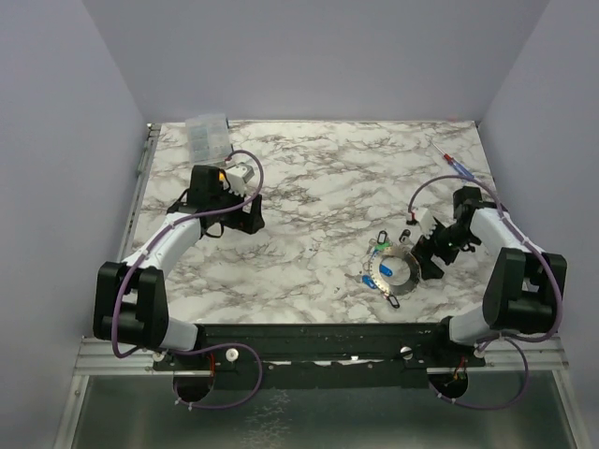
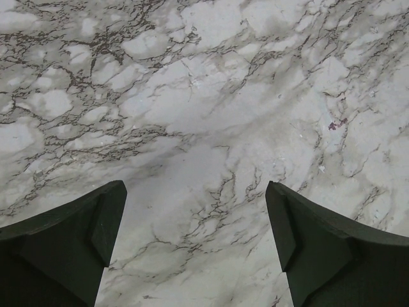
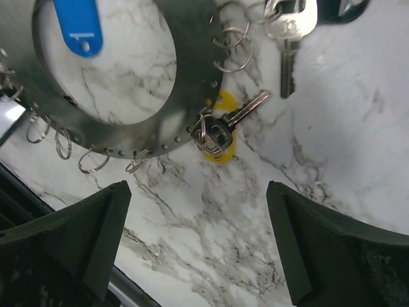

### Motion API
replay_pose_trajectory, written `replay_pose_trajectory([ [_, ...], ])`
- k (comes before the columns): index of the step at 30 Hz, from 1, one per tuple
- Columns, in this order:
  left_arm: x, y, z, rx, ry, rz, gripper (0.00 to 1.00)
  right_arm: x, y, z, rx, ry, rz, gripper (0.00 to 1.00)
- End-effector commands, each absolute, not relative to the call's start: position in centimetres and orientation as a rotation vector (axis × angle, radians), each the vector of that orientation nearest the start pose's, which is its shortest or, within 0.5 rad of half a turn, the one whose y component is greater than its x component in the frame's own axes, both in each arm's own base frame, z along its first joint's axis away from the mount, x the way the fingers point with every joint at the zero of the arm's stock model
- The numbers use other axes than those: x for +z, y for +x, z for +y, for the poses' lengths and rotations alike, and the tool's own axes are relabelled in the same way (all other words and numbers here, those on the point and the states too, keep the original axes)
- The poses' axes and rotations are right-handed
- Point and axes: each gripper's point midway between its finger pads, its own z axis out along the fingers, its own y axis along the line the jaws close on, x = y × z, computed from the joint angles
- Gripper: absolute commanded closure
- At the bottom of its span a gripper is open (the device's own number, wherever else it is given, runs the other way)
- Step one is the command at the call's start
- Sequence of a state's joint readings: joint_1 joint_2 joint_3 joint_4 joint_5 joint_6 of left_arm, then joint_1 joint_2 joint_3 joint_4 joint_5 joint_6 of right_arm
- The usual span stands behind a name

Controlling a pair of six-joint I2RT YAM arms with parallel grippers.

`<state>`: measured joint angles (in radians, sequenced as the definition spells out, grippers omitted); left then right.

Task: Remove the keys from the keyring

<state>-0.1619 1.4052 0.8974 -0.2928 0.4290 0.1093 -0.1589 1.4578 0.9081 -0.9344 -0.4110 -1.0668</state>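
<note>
The keyring [image 1: 401,281] is a flat grey metal ring lying at the front right of the marble table. Small keys with blue [image 1: 386,267] and green [image 1: 382,245] tags lie on and around it. In the right wrist view the keyring [image 3: 192,96] fills the upper left, with a blue tag [image 3: 78,25] in its hole, a key on a yellow tag [image 3: 220,131] at its rim and a silver key [image 3: 291,25] beyond. My right gripper [image 3: 198,243] is open and empty, just short of the ring's edge. My left gripper [image 2: 195,243] is open and empty over bare marble at the left [image 1: 251,220].
A clear plastic box [image 1: 208,136] stands at the back left corner. A red-and-blue screwdriver [image 1: 456,164] lies at the back right. Several empty split rings [image 3: 92,163] hang from the keyring's rim. The table's front edge [image 3: 25,185] is close to the ring.
</note>
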Motion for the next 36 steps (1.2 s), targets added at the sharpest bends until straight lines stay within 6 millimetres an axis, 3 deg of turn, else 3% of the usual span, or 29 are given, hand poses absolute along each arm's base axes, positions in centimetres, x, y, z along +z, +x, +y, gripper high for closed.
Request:
replay_pose_trajectory([
  [1, 11.9, 34.1, -13.3, -0.571, 0.554, 2.257, 0.01, 2.0, 22.5, -1.8, 0.339, -1.396, 2.561, 0.00],
  [5, 12.6, 34.2, -13.3, -0.566, 0.542, 2.231, 0.01, 0.1, 22.4, -0.4, 0.363, -1.445, 2.550, 0.00],
  [9, 13.3, 33.6, -14.5, -0.667, 0.559, 2.209, 0.01, -0.5, 23.3, 2.4, 0.399, -1.476, 2.495, 0.02],
  [14, 13.1, 32.4, -16.5, -0.856, 0.570, 2.215, 0.01, 0.6, 23.9, 8.8, 0.596, -1.527, 2.391, 0.06],
  [19, 10.9, 30.0, -19.0, -1.114, 0.540, 2.269, 0.01, 1.9, 24.2, 14.1, 0.833, -1.505, 2.341, 0.08],
  [23, 8.0, 28.1, -21.5, -1.241, 0.508, 2.339, 0.12, 1.8, 24.4, 17.2, 0.938, -1.508, 2.319, 0.09],
  [29, 4.9, 27.5, -24.1, -1.399, 0.399, 2.396, 0.32, 0.7, 24.7, 19.1, 1.000, -1.495, 2.317, 0.12],
  [36, 2.2, 25.1, -28.2, -1.520, 0.456, 2.452, 0.42, -0.1, 24.3, 19.9, 1.043, -1.491, 2.317, 0.14],
])
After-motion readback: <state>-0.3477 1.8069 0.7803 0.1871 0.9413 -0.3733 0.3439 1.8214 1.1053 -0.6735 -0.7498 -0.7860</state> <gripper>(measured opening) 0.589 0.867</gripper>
